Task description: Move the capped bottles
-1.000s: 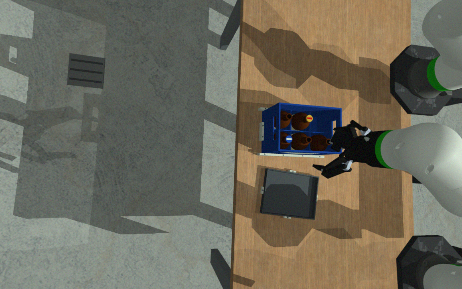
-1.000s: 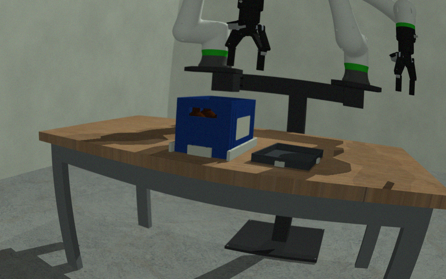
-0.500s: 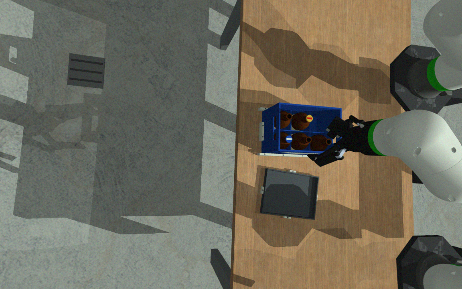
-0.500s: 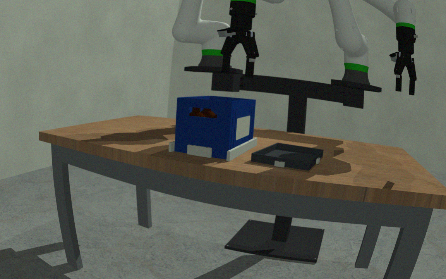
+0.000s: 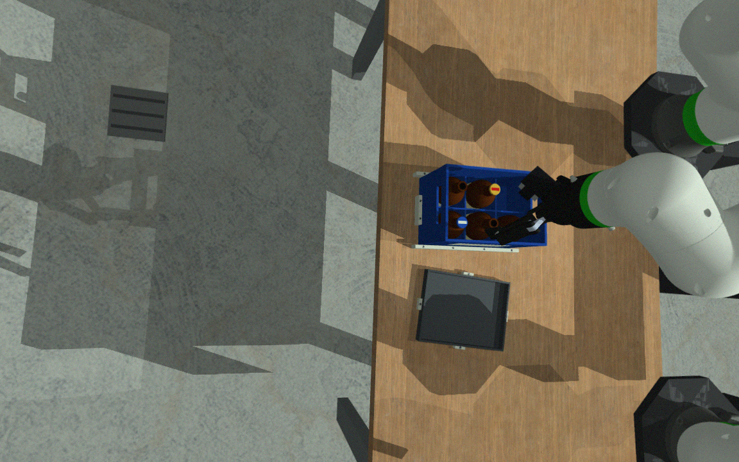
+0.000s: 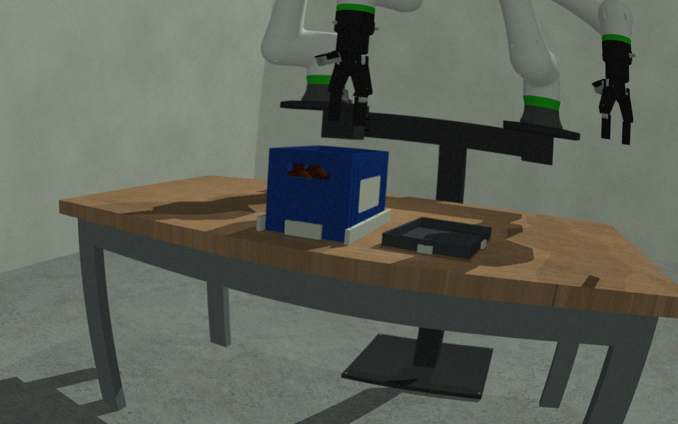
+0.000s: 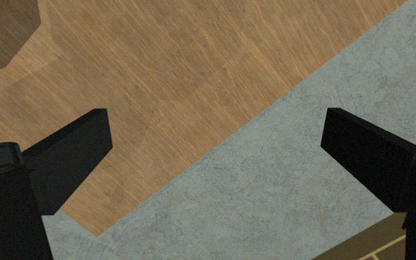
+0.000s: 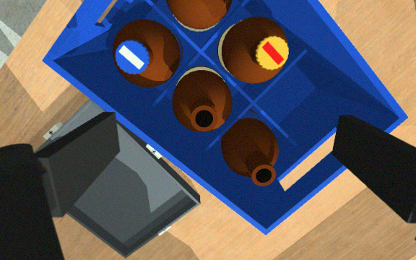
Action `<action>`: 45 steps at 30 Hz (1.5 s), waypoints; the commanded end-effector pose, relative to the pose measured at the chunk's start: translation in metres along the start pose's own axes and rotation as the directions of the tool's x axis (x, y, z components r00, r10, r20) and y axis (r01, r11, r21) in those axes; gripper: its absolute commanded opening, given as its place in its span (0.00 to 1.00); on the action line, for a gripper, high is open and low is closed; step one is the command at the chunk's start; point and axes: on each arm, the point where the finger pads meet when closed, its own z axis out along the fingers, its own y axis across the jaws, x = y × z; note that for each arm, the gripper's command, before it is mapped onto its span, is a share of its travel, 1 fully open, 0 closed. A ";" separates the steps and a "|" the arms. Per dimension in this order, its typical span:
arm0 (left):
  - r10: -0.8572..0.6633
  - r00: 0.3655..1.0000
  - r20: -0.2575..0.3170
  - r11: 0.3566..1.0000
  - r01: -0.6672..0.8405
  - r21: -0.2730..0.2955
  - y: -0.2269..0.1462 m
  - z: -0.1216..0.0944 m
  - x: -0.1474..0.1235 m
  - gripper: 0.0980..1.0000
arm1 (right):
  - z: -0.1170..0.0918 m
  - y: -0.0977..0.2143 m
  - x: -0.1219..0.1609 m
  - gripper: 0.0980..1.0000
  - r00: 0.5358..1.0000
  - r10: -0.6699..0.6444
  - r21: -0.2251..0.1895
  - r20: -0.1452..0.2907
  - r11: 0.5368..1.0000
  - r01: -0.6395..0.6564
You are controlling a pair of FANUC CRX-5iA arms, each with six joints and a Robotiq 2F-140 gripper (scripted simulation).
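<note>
Wood-top table [image 5: 533,34] [image 6: 568,227] [image 7: 179,72], gray legs; mottled gray floor [image 5: 246,402] [image 6: 173,316] [image 7: 230,180]; plain pale-green walls [image 6: 146,95]; hard shadows on tabletop, floor.

Wood tabletop [image 5: 607,241] [image 6: 584,247] [image 7: 179,72] [image 8: 230,224] w/ blue bottle crate [image 5: 433,212] [image 6: 304,202] [image 8: 190,171] & dk grey tray [image 5: 465,346] [image 6: 425,239] [image 8: 128,217] directly on it, side by side, both level.
</note>
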 end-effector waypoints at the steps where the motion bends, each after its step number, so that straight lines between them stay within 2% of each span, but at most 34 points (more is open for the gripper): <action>1: 0.000 1.000 0.001 1.000 0.000 0.000 0.000 0.000 -0.001 1.00 | 0.000 0.001 0.002 1.00 1.000 0.011 0.003 -0.001 1.000 -0.011; 10: 0.000 1.000 0.001 1.000 0.000 0.000 0.000 0.000 -0.001 1.00 | 0.013 0.020 0.021 1.00 0.992 0.125 0.013 0.003 0.992 -0.125; 18: 0.000 1.000 0.001 1.000 0.000 0.000 0.000 0.000 -0.001 1.00 | 0.013 0.023 0.025 1.00 0.984 0.178 0.016 0.006 0.984 -0.178; 27: 0.000 1.000 0.001 1.000 0.000 0.000 0.000 0.000 -0.001 1.00 | 0.017 0.033 0.036 1.00 0.957 0.290 0.025 0.011 0.957 -0.290; 45: 0.000 1.000 0.001 1.000 0.000 0.000 0.000 0.000 -0.001 1.00 | 0.016 0.034 0.038 1.00 0.901 0.433 0.035 0.021 0.901 -0.433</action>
